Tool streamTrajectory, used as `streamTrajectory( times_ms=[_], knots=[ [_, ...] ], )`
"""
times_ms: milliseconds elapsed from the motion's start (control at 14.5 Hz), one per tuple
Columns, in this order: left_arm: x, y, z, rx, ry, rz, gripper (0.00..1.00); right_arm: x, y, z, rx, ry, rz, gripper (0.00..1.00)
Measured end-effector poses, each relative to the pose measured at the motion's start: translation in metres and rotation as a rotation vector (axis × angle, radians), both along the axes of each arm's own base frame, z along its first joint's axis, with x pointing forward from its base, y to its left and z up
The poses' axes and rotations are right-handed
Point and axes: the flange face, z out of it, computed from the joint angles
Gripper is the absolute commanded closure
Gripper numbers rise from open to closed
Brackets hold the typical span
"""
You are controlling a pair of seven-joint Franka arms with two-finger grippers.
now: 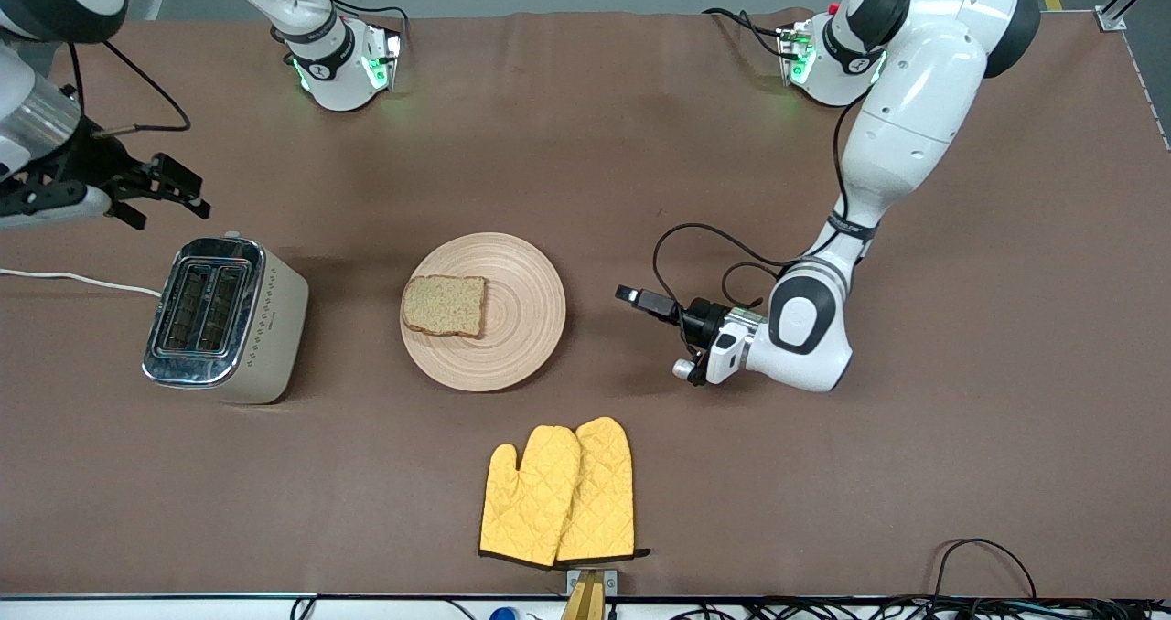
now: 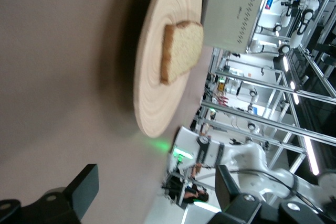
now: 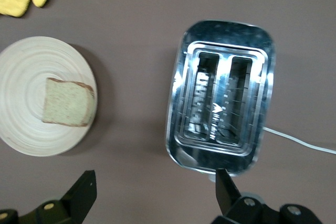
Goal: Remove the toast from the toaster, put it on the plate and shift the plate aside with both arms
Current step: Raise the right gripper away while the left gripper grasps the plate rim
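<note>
The toast [image 1: 445, 305] lies flat on the plate [image 1: 526, 314] at mid table, on the part toward the right arm's end. My left gripper [image 1: 643, 302] is open and empty, low over the table beside the plate's rim toward the left arm's end, apart from it. The left wrist view shows the plate [image 2: 152, 82] and toast [image 2: 181, 51] ahead of the open left gripper [image 2: 156, 192]. My right gripper [image 1: 169, 195] is open and empty, up over the table beside the toaster. The right wrist view shows the open right gripper [image 3: 155, 192], the plate [image 3: 21, 72] and the toast [image 3: 67, 102].
A silver two-slot toaster [image 1: 224, 320] with empty slots stands beside the plate toward the right arm's end, its white cord trailing off; it also shows in the right wrist view [image 3: 220, 98]. Two yellow oven mitts [image 1: 560, 492] lie nearer to the front camera than the plate.
</note>
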Motion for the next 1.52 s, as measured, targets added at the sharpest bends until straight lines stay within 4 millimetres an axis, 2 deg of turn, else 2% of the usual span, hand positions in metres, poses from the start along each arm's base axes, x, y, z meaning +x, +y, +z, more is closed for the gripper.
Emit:
streamTrajectory(
  times_ms=[138, 345, 414, 483, 690, 897, 1034, 1241, 1379, 1517],
  knots=[
    [-0.004, -0.018, -0.016, -0.020, -0.059, 0.071, 0.08, -0.007, -0.001, 0.034, -0.052, 0.011, -0.026, 0.00],
    [-0.025, -0.057, -0.041, -0.056, -0.097, 0.146, 0.14, -0.011, -0.001, 0.095, -0.091, -0.039, -0.043, 0.00],
    [-0.030, -0.064, -0.048, -0.055, -0.096, 0.157, 0.16, -0.011, -0.003, 0.107, -0.102, -0.057, -0.052, 0.00],
    [-0.031, -0.068, -0.047, -0.059, -0.094, 0.170, 0.17, -0.011, -0.007, 0.113, -0.109, -0.065, -0.061, 0.00],
    [-0.033, -0.076, -0.048, -0.046, -0.100, 0.205, 0.26, -0.002, -0.019, 0.111, -0.112, -0.059, -0.083, 0.00],
    [-0.035, -0.086, -0.050, -0.034, -0.137, 0.221, 0.34, 0.007, -0.009, 0.116, -0.114, -0.071, -0.069, 0.00],
    [-0.036, -0.095, -0.052, -0.040, -0.145, 0.228, 0.47, 0.010, -0.001, 0.121, -0.113, -0.083, -0.080, 0.00],
    [-0.036, -0.099, -0.056, -0.035, -0.150, 0.229, 0.82, 0.025, -0.001, 0.130, -0.111, -0.103, -0.093, 0.00],
    [-0.037, -0.100, -0.058, -0.035, -0.150, 0.227, 0.98, 0.041, -0.003, 0.136, -0.111, -0.111, -0.095, 0.00],
    [-0.035, -0.098, -0.058, -0.026, -0.159, 0.231, 1.00, 0.056, -0.005, 0.141, -0.110, -0.101, -0.098, 0.00]
  ],
)
